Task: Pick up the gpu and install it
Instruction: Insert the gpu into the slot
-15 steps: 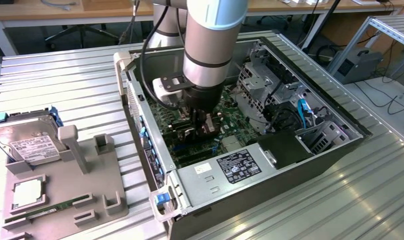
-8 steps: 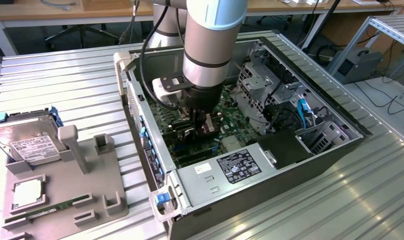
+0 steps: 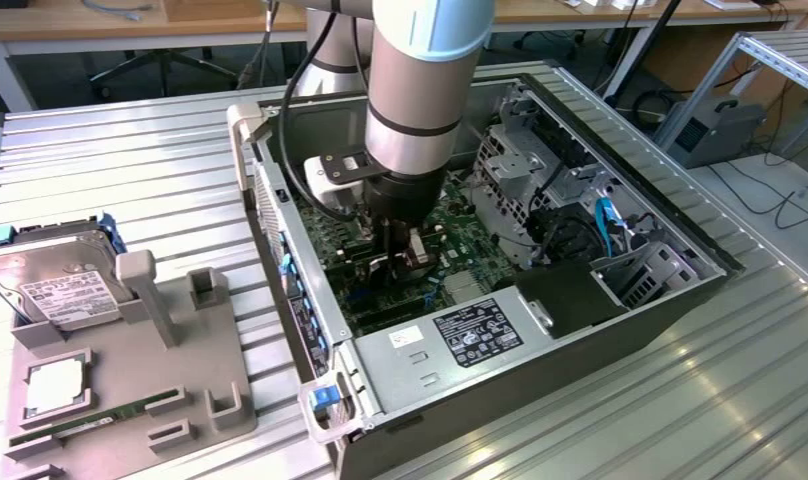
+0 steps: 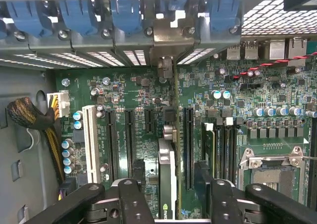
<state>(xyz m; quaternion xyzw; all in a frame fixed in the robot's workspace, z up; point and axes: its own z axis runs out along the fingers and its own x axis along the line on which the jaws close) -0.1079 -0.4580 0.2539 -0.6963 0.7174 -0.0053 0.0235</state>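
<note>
The gpu (image 4: pixel 167 177) stands on edge in a motherboard slot inside the open PC case (image 3: pixel 297 215), its silver bracket end against the rear slot panel under the blue latches (image 4: pixel 126 13). My gripper (image 4: pixel 171 187) straddles the card from above. It is open: each black finger (image 4: pixel 137 182) stands a little off the card's faces, touching nothing. In the exterior view the arm reaches straight down into the case, and the gripper (image 3: pixel 399 258) hangs just over the green motherboard (image 3: pixel 458 235).
Left of the case a grey holder (image 3: pixel 177 400) carries a hard drive (image 3: pixel 57 290), a processor (image 3: pixel 57 385) and a memory stick (image 3: pixel 77 425). The power supply (image 3: pixel 464 335), drive cage (image 3: pixel 511 165) and case walls close in around the gripper. A braided cable bundle (image 4: pixel 29 115) and the processor socket (image 4: pixel 270 169) flank the slots.
</note>
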